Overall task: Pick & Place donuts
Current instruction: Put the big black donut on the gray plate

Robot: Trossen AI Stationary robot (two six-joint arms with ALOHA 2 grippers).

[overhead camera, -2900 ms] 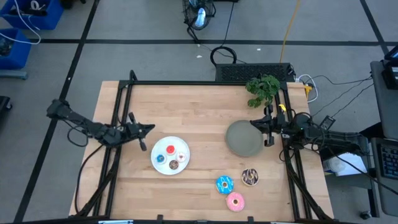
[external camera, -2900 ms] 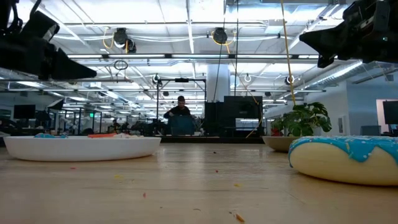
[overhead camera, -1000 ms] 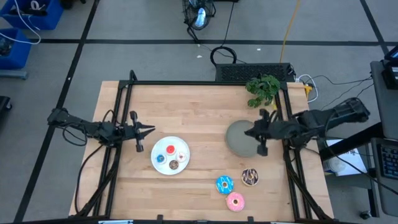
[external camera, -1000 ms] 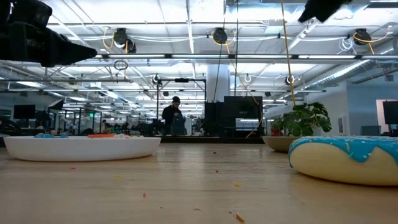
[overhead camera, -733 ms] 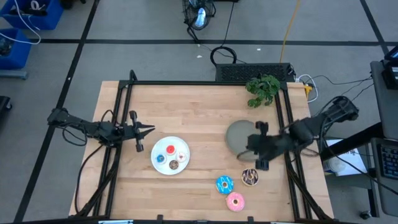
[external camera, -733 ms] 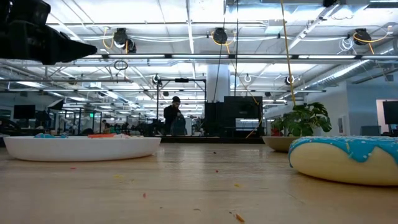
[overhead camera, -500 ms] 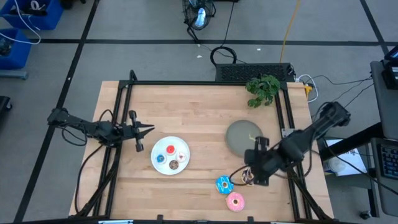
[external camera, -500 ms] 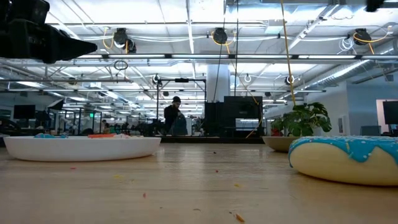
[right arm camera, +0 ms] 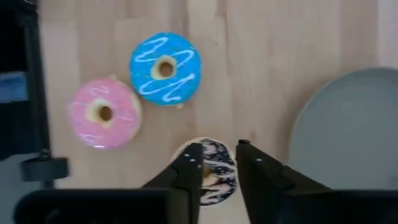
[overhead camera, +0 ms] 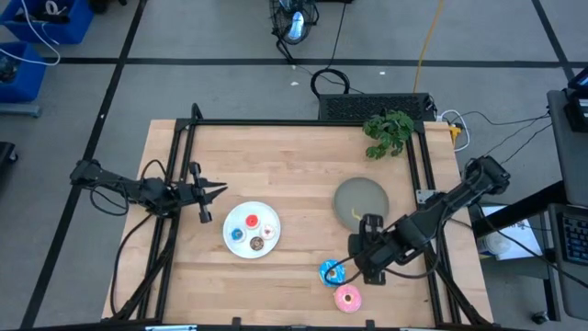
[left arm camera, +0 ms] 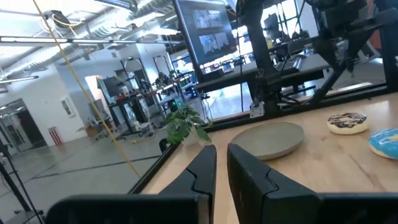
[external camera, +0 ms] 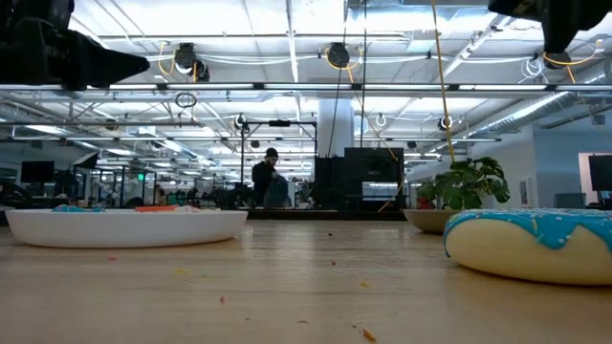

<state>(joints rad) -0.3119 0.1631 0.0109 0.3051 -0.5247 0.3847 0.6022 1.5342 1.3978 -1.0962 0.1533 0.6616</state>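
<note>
Low view puts the blue-iced donut point(external camera: 531, 244) nearest, at the lower right of the frame and cut off by the right edge. The pink-iced donut point(overhead camera: 347, 297) is out of that frame. The white plate point(external camera: 124, 226) stands at middle left, its rim covering most of the small donuts point(overhead camera: 252, 227) on it. In the high view the right tool point(right arm camera: 217, 148) hangs over the dark chocolate donut point(right arm camera: 217, 177) at lower right of centre and blocks it from sight. In the right wrist view that tool's fingers are slightly spread, with the donut showing between them and part of it under them. The grey plate point(overhead camera: 360, 200) lies just beyond. The left tool point(left arm camera: 222, 149) waits at middle left, its fingers nearly pressed together on nothing. Beyond the table point(overhead camera: 294, 156) are a plant point(overhead camera: 388, 129) and a distant person point(external camera: 268, 177).
</note>
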